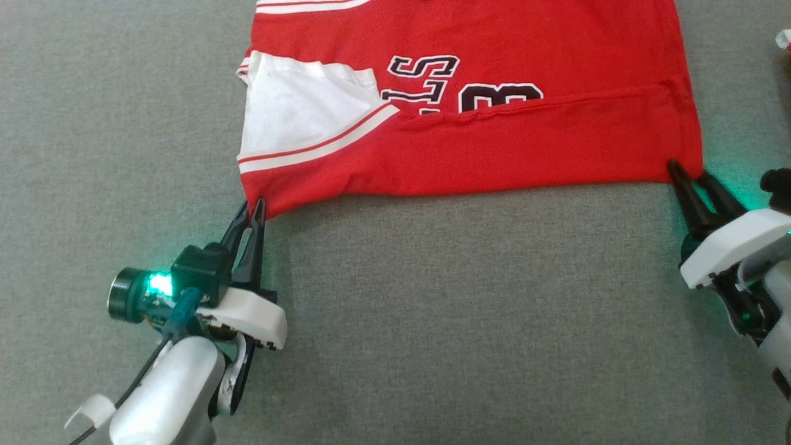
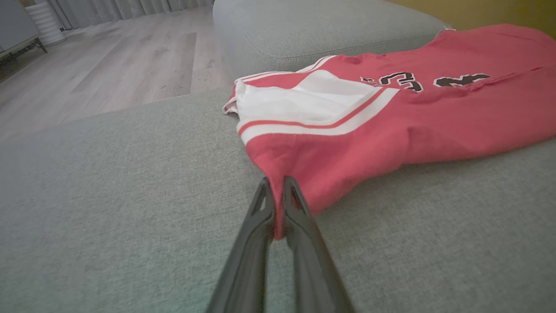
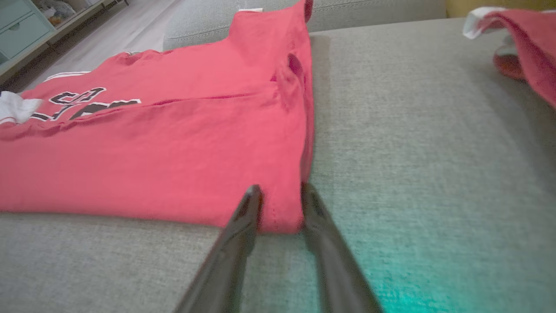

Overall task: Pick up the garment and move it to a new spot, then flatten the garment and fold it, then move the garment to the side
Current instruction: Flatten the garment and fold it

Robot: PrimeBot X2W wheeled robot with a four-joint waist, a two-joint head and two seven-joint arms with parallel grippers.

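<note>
A red jersey (image 1: 494,148) with a white sleeve and black lettering lies spread on the grey cushion (image 1: 432,309), its near hem folded back over the print. My left gripper (image 1: 253,207) is shut on the jersey's near left corner; in the left wrist view the red cloth (image 2: 391,126) is pinched between the closed fingertips (image 2: 275,184). At the near right corner my right gripper (image 1: 689,172) stands with fingers apart. There, in the right wrist view, the corner of the jersey (image 3: 173,152) lies between the spread tips (image 3: 280,191).
Another red and white cloth (image 3: 521,39) lies on the cushion to the far right, just showing at the head view's edge (image 1: 783,40). Beyond the cushion's left edge is wooden floor (image 2: 108,56). A pale cabinet (image 3: 21,26) stands on it.
</note>
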